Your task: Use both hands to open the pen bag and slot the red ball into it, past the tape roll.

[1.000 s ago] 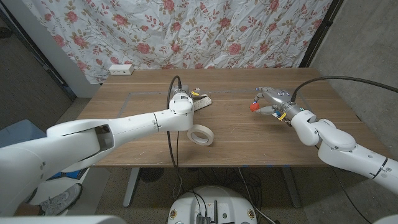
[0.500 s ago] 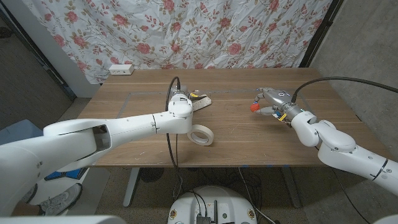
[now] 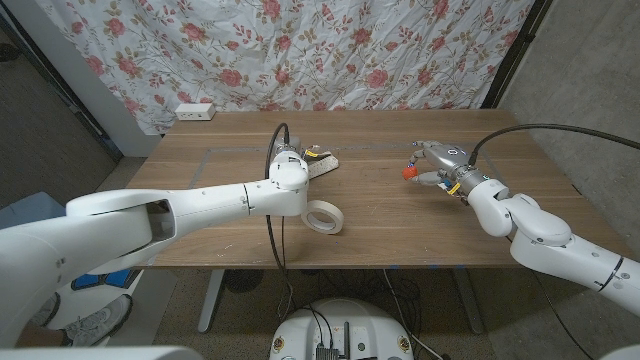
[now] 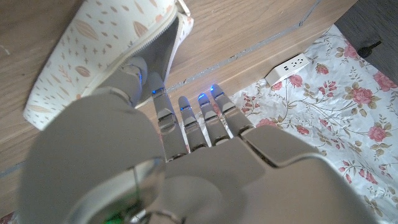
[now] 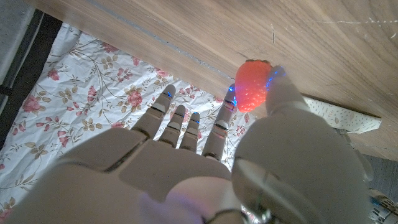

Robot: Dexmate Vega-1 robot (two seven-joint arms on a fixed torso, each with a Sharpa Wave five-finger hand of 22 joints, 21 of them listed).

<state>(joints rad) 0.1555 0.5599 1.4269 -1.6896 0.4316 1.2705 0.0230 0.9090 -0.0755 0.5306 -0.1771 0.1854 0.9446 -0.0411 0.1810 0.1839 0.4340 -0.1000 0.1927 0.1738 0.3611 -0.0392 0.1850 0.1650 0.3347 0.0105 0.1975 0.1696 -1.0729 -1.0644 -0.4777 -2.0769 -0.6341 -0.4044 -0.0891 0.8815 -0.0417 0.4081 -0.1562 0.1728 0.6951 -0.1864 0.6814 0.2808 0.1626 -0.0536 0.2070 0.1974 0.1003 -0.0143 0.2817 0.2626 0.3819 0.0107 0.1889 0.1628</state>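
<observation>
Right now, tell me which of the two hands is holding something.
Both: the right hand pinches the red ball between thumb and a finger, off the table. The left hand holds the pen bag by its open edge.

My left hand is sitting mid-table, touching the pen bag just to its right. The tape roll is lying nearer me. Well off right, my right hand is pinching the ball.
</observation>
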